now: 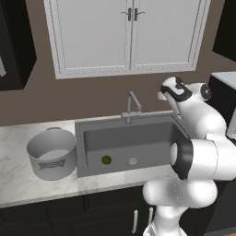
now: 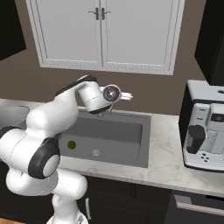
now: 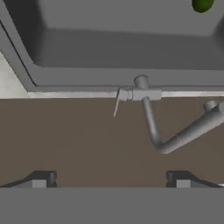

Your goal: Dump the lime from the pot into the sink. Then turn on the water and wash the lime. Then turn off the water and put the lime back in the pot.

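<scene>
1. The lime [image 1: 106, 160] sits on the floor of the sink [image 1: 138, 138], left of the round drain [image 1: 132, 161] and clearly apart from it.
2. In the right base view the lime [image 2: 71, 145] shows as a green dot on the dark basin floor, again left of the drain [image 2: 95, 152].
3. The pot [image 1: 51, 153] stands upright on the marble bench [image 1: 18, 170], just left of the sink's edge, its pale inside open to view.
4. A bone-shaped mark shows on the pot's front wall.
5. The arm reaches up over the right side of the sink, with the wrist up by the back wall, right of the faucet [image 1: 132, 107].
6. The hand [image 3: 111, 177] is spread wide: its two dark fingertips [image 3: 43, 178] stand far apart at the bottom of the hand view, and nothing lies between them.
7. Looking along the hand, the faucet [image 3: 151, 127] is right ahead, its base on the rim behind the sink and its angled spout running off to one side.
8. A thin lever [image 3: 117, 105] sticks out beside the faucet base; the fingertips are off it, not touching.
9. White cabinet doors [image 1: 129, 32] hang above the sink.
10. A coffee machine [image 2: 205, 131] stands on the bench well to the right of the sink.
</scene>
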